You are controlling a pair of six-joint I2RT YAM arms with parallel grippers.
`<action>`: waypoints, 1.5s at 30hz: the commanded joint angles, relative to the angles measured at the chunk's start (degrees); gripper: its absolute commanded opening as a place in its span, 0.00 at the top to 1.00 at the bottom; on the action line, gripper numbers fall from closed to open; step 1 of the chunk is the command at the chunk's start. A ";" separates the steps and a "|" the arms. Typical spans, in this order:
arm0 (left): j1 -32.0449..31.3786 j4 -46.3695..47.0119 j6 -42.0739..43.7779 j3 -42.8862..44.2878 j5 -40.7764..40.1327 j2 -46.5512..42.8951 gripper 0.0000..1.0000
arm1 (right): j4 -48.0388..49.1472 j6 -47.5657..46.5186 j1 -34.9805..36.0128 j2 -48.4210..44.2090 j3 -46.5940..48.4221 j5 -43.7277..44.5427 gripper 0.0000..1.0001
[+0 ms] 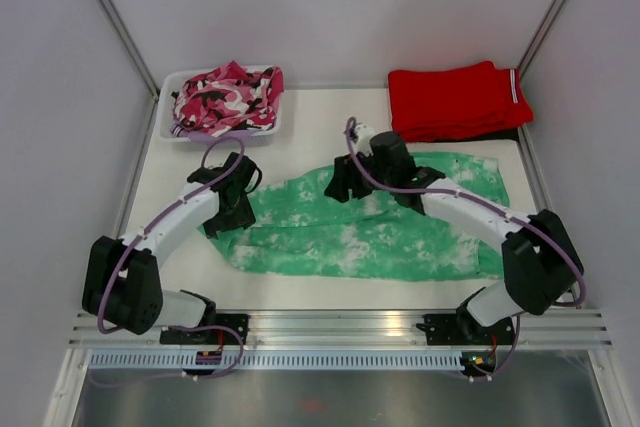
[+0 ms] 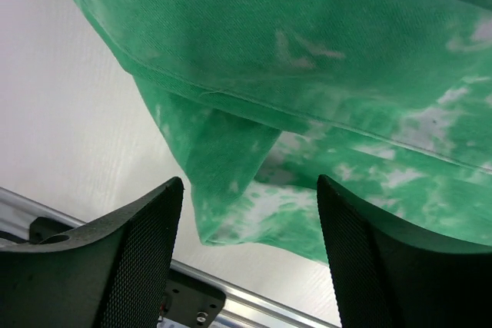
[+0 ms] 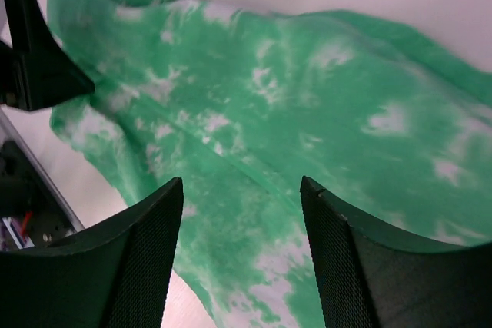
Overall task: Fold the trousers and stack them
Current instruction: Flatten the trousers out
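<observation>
The mint green tie-dye trousers (image 1: 380,232) lie loosely spread across the middle of the white table, with folds and overlapping layers. My left gripper (image 1: 226,219) is open and empty, hovering over the trousers' left end; in the left wrist view (image 2: 250,182) a folded corner of the cloth (image 2: 231,190) lies below the jaws. My right gripper (image 1: 340,185) is open and empty above the trousers' upper middle; in the right wrist view (image 3: 242,182) the green fabric (image 3: 307,113) fills the space under the jaws. Neither gripper touches the cloth.
A white bin (image 1: 168,87) at the back left holds the pink, black and white camouflage garment (image 1: 228,97). Folded red trousers (image 1: 455,97) lie at the back right. An aluminium rail (image 1: 340,325) runs along the near edge. Walls close both sides.
</observation>
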 commanded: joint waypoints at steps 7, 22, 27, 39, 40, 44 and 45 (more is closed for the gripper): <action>-1.00 2.52 6.84 -0.70 0.02 3.65 0.32 | 9.48 -8.41 5.06 13.68 3.16 4.18 0.28; -0.74 -1.44 3.76 1.32 -5.52 13.51 0.50 | 8.15 -8.86 4.71 27.39 11.96 18.43 0.07; 0.40 -1.27 3.32 1.85 -5.26 12.57 0.98 | 9.12 -7.71 3.48 29.15 11.17 18.70 0.23; 13.40 -9.77 -16.60 2.38 -10.87 -24.96 0.98 | 9.39 -3.05 -0.21 29.95 10.38 18.61 1.00; 13.59 -11.79 -24.20 0.46 -11.58 -28.20 0.98 | 9.91 -3.05 -0.47 29.86 10.20 18.62 1.00; 13.59 -20.14 -40.86 -6.40 -10.45 -33.85 0.98 | 9.91 -2.35 -1.44 29.07 9.59 20.02 1.00; 13.59 -22.25 -43.67 -7.54 -9.75 -34.64 0.98 | 9.91 -2.26 -1.62 28.28 9.41 20.11 1.00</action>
